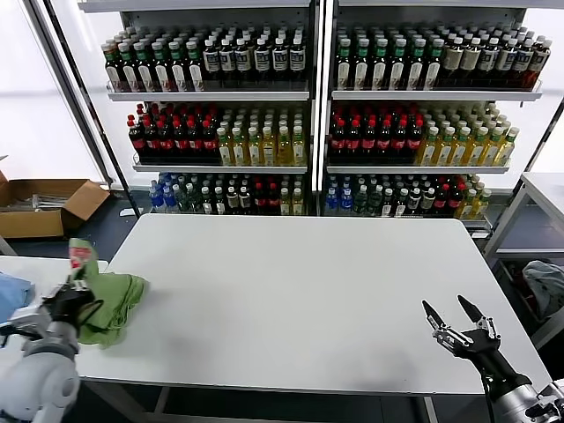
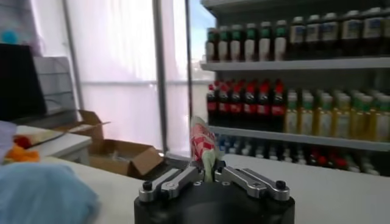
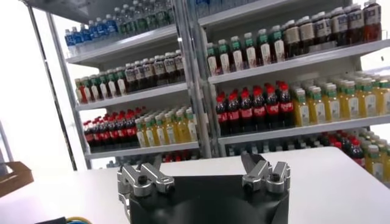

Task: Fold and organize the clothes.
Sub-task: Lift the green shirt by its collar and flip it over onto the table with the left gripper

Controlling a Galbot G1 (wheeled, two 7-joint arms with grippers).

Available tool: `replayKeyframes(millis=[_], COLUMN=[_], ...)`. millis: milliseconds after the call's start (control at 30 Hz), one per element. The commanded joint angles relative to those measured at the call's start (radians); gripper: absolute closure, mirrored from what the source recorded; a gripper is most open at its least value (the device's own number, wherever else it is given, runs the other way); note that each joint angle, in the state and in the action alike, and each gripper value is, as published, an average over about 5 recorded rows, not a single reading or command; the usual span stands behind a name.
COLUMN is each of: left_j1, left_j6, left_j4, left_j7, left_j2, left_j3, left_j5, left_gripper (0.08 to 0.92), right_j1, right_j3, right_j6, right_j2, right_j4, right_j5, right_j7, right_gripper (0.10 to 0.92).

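Note:
The light green polo shirt point(image 1: 110, 301) hangs bunched over the left edge of the white table point(image 1: 300, 291). A fold with its red-and-white print point(image 1: 81, 257) sticks up. My left gripper point(image 1: 72, 295) is shut on the shirt at the table's left edge. In the left wrist view the pinched fold point(image 2: 204, 149) rises between the closed fingers point(image 2: 180, 179). My right gripper point(image 1: 454, 319) is open and empty above the table's front right corner. The right wrist view shows its spread fingers point(image 3: 265, 173) with nothing between them.
A blue cloth point(image 1: 11, 295) lies on a side table to my left and shows in the left wrist view point(image 2: 42, 195). An open cardboard box point(image 1: 44, 204) sits on the floor beyond. Shelves of bottles point(image 1: 326, 115) stand behind the table. A grey cloth point(image 1: 546, 286) lies at the right.

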Motion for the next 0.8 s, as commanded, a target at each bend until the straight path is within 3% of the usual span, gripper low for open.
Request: replayKeyframes(millis=[33,233,467,633,800], left_j1=[-0.269,-0.381,-0.4,-0.401,-0.396], left_j6=[0.084,0.13,0.106,0.055,0.03], left_j4=[-0.033,0.133,0.314,0.342,0.323], left_j7=[-0.088,-0.131,-0.11,-0.042,-0.042], left_j2=[-0.156,-0.299,-0.383,-0.409,-0.437], left_j3=[0.567,0.715,0.746,0.745,0.755], left_j5=[0.023,0.029,0.06,0.029,-0.067], left_gripper=[0.863,0.863,0.863,0.863,0.863], right_j1=[-0.037,-0.077,-0.085,-0.045,0.01], right_j3=[0.014,0.018,-0.008,-0.072,-0.138], right_j6=[-0.002,-0.004,-0.027,-0.078,-0.104], right_j2=[0.035,0.065,0.059,0.025,-0.037], right_j4=[0.027,0.057,0.072,0.097,0.088], right_j5=[-0.016,-0.042,-0.075,-0.074,-0.045], right_j7=[0.001,0.006,0.042,0.117,0.164], right_gripper=[0.203,0.203,0.203,0.203,0.203])
